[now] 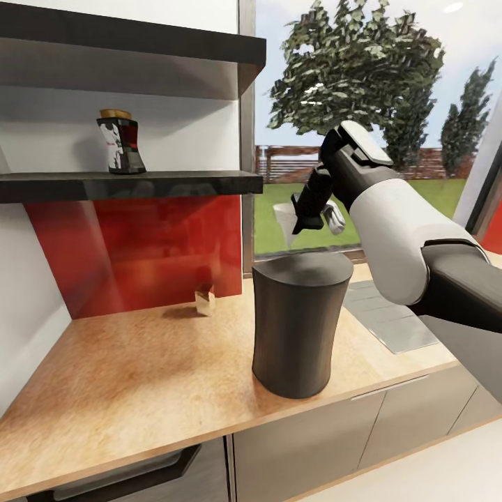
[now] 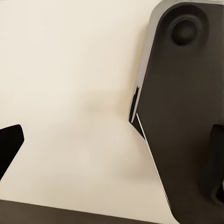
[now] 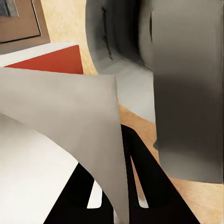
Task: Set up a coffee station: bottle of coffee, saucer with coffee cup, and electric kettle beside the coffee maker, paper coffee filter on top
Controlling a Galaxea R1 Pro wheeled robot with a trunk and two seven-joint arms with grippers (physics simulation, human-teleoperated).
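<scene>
One paper coffee filter (image 1: 284, 222) hangs pinched in the right gripper (image 1: 307, 219), raised above and just behind the flat top of the coffee maker (image 1: 300, 324), presumably so it can be lowered onto that top. In the right wrist view the filter (image 3: 70, 126) is a pale sheet clamped between the dark fingers (image 3: 144, 186), the grey cylinder (image 3: 186, 93) close beside it. That cylinder stands near the front edge of the table (image 1: 139, 376). On the kitchen shelf (image 1: 132, 185) the bottle of coffee (image 1: 121, 143) waits, not yet fetched. The left gripper is released, its fingers wide apart.
</scene>
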